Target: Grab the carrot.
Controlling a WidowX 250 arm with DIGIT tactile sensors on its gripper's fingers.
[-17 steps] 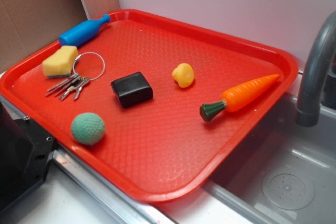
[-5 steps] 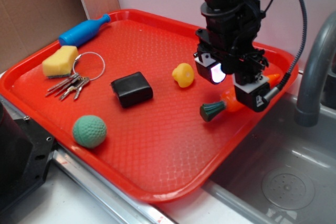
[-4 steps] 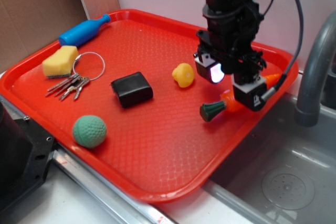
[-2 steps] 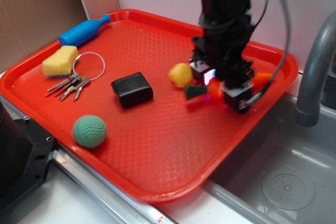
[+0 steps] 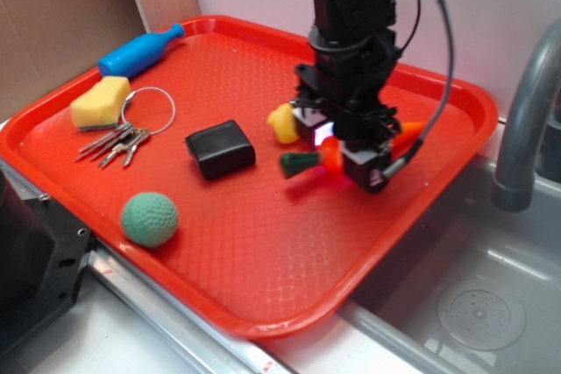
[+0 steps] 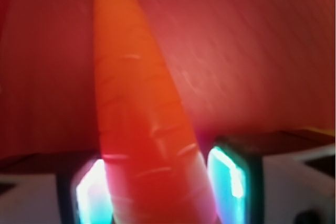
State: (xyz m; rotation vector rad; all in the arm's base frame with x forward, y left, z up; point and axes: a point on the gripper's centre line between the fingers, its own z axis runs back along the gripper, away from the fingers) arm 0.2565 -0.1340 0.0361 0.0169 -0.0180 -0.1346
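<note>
Wrist view: pincer (image 6: 157,182) pads clamped against the carrot (image 6: 142,108).

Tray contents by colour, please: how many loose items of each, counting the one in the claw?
Orange: 1, the carrot, in the claw
Yellow: 2, the sponge and the small round toy
Blue: 1, the bottle
Green: 1, the ball
Black: 1, the block
Silver: 1, the key bunch
Total: 7

Left of gripper (image 5: 337,153): yellow toy (image 5: 282,123) just beside, crowding the carrot (image 5: 307,161) stem.
Front: bare red tray (image 5: 263,260), wide open.
Right: tray rim near, grey faucet (image 5: 526,120) beyond.
Far left: black block (image 5: 220,149), keys (image 5: 114,142), green ball (image 5: 148,217).
</note>
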